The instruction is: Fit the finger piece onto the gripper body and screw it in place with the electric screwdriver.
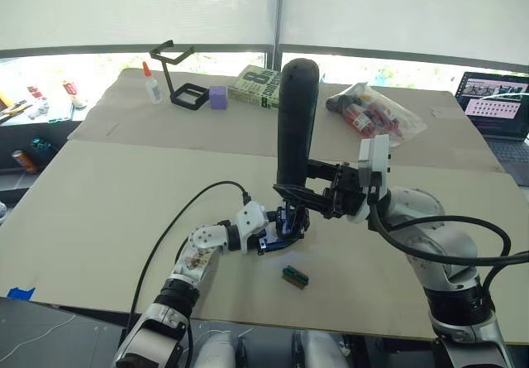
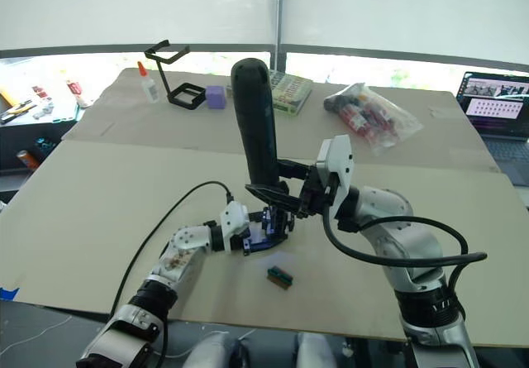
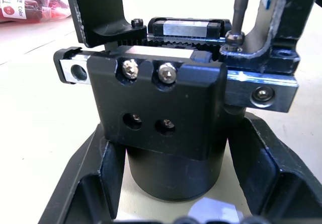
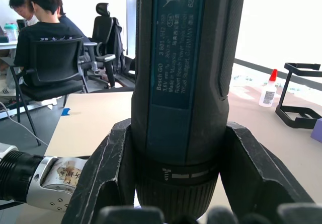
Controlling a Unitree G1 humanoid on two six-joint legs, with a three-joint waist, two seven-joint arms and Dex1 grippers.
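At the middle of the table the gripper body [image 1: 285, 229], a black block on a round base [image 3: 166, 176], sits between the fingers of my left gripper [image 1: 277, 236], which is shut on it. My right gripper [image 1: 304, 191] is shut on the electric screwdriver [image 1: 296, 120], holding it upright over the body. Seen from the left wrist, the thin metal bit [image 3: 240, 7] comes down onto a screw beside the finger piece [image 3: 279, 22] on the body's right side. A second black finger [image 3: 98, 12] stands up on its other side.
A small green-and-brown block [image 1: 295, 276] lies just in front of the grippers. Along the far edge stand a glue bottle [image 1: 153, 84], a black wire-frame stand [image 1: 178, 78], a purple cube [image 1: 217, 97], a green box [image 1: 254, 87] and a plastic bag [image 1: 376, 107]. A laptop [image 1: 496, 103] is at the far right.
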